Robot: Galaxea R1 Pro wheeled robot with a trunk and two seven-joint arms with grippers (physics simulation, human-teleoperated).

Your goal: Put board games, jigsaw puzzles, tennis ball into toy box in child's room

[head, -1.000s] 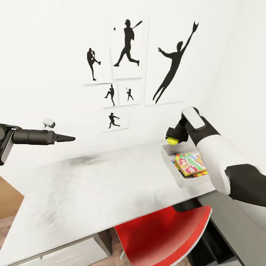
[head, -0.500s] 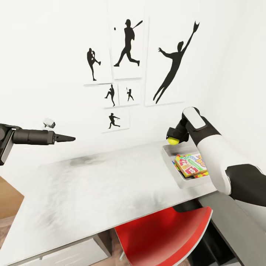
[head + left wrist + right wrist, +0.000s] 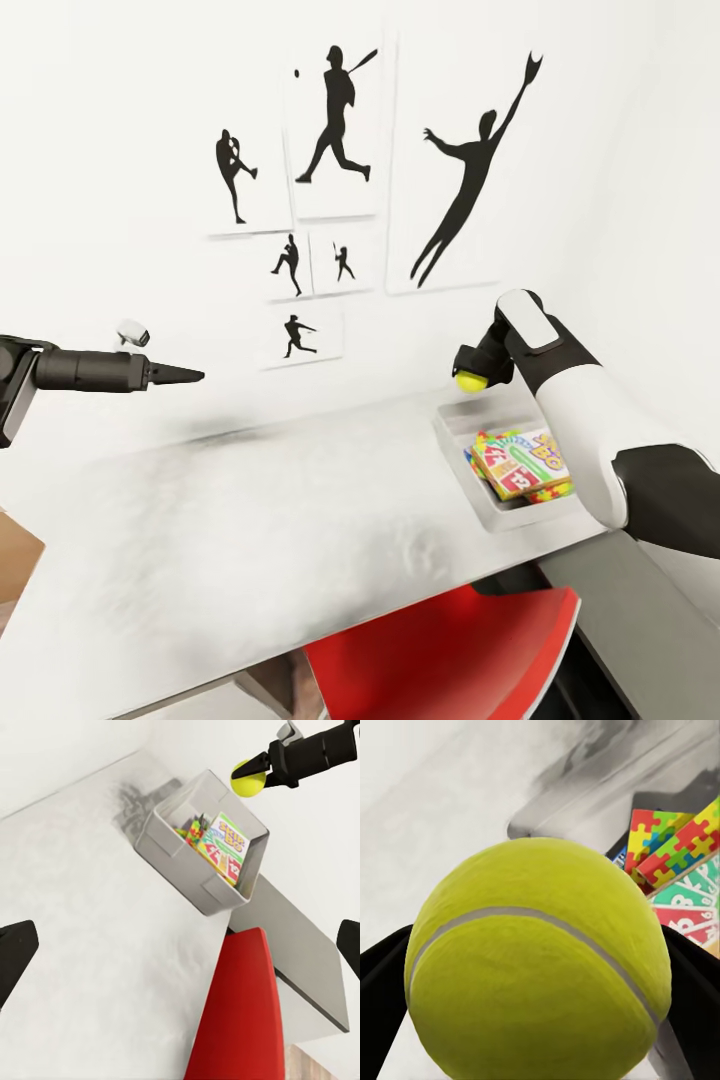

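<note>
Head view: right gripper (image 3: pixel 468 378) clamps the tennis ball (image 3: pixel 466 380) above the toy box (image 3: pixel 462 452); best lowered centrally before letting go.

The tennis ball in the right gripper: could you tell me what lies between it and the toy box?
Nothing: in the left wrist view the tennis ball hangs over the toy box, open air between.

red chair (image 3: pixel 440 655) cut by frame edge, jigsaw puzzles (image 3: pixel 671 844) partly hidden
</note>
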